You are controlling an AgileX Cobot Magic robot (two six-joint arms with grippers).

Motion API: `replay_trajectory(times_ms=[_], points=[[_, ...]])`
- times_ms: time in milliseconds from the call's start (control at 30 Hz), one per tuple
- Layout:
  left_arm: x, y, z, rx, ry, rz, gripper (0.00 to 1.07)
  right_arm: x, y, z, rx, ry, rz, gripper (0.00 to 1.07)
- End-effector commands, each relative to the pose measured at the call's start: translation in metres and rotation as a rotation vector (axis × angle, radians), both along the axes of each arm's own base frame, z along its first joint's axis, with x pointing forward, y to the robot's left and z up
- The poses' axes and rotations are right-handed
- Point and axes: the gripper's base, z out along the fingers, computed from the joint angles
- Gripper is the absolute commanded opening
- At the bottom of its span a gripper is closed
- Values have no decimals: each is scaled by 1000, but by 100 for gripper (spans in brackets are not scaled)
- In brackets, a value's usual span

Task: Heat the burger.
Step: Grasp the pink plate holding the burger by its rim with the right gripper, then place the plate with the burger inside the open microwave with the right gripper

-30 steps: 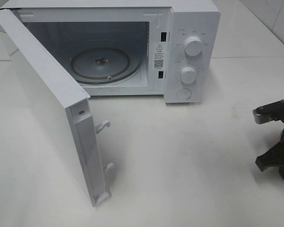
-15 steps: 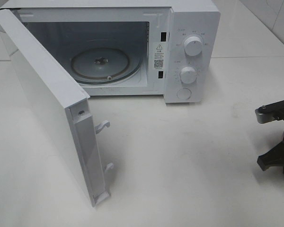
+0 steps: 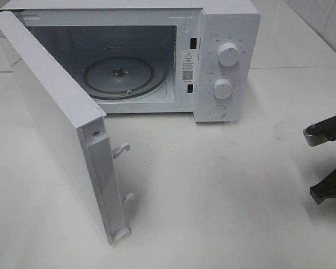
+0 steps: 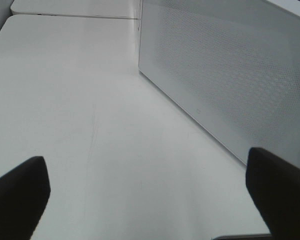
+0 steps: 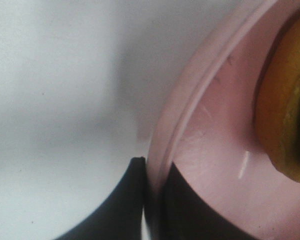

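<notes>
You had the right gripper (image 5: 152,200) closed on the rim of the pink plate (image 5: 210,150), with one dark finger outside the rim and the other inside it. The burger (image 5: 285,115) sat on that plate, only the edge of its golden-brown bun in sight, close to the pinched rim. Your left gripper (image 4: 147,195) hung wide open over the white table (image 3: 224,185), holding nothing, near the perforated face of the door (image 3: 50,112). That door stood swung wide open on the white microwave (image 3: 229,33) at the back of the table, baring the glass turntable (image 3: 120,75) inside.
</notes>
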Motion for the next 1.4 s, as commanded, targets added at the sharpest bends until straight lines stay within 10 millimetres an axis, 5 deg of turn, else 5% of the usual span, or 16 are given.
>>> replay_trajectory(times_ms=[33, 367, 1400], points=[[-2, 0, 0, -4, -23, -1, 100, -4, 4, 2, -85, 15, 28, 0], [-2, 0, 0, -4, -23, -1, 100, -9, 13, 5, -173, 37, 76, 0], [-2, 0, 0, -4, -23, -1, 100, -41, 48, 64, -214, -84, 274, 0]])
